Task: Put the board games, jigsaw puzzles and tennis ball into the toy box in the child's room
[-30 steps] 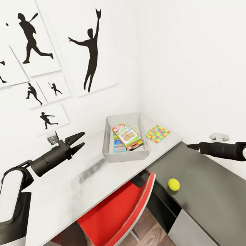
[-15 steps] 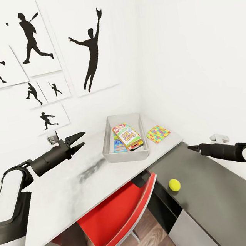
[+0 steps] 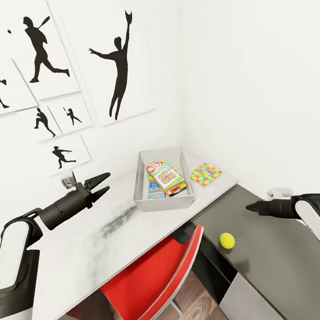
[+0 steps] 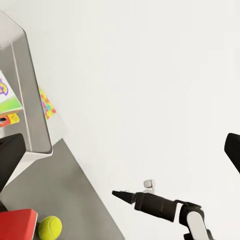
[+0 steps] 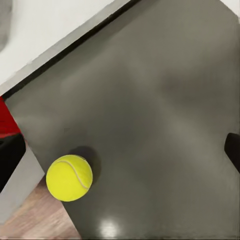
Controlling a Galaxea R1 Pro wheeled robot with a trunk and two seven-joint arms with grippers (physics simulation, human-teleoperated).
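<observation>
right pincer (image 3: pixel 251 207) hangs over the dark grey surface at the end of the worktop (image 3: pixel 81 251), empty, and its tips look drawn together to a point in the head view, though the right wrist view shows them wide open. the tennis ball (image 3: pixel 226 240) sits on that dark surface, near the pincer and a little lower, close to the edge where the red chair (image 3: pixel 160 276) and the wood floor (image 3: pixel 196 317) show; in the right wrist view the ball (image 5: pixel 69 177) lies right at the border between grey surface and floor boards. the toy box (image 3: pixel 143 190) stands on the pale worktop by the corner, with game boxes (image 3: pixel 165 175) stacked inside, and one jigsaw puzzle (image 3: pixel 205 173) lies flat just beside it, not yet in. left pincer (image 3: pixel 102 183) hovers open and empty above the worktop, well apart from the ball. judging from this, the ball comes next, and the risk is plain: it is round and free to roll, so a glancing touch from one finger could send it off the edge onto the floor or under the chair. the pincer would also need to stay wide open as it comes down, or it will only push the ball away.
</observation>
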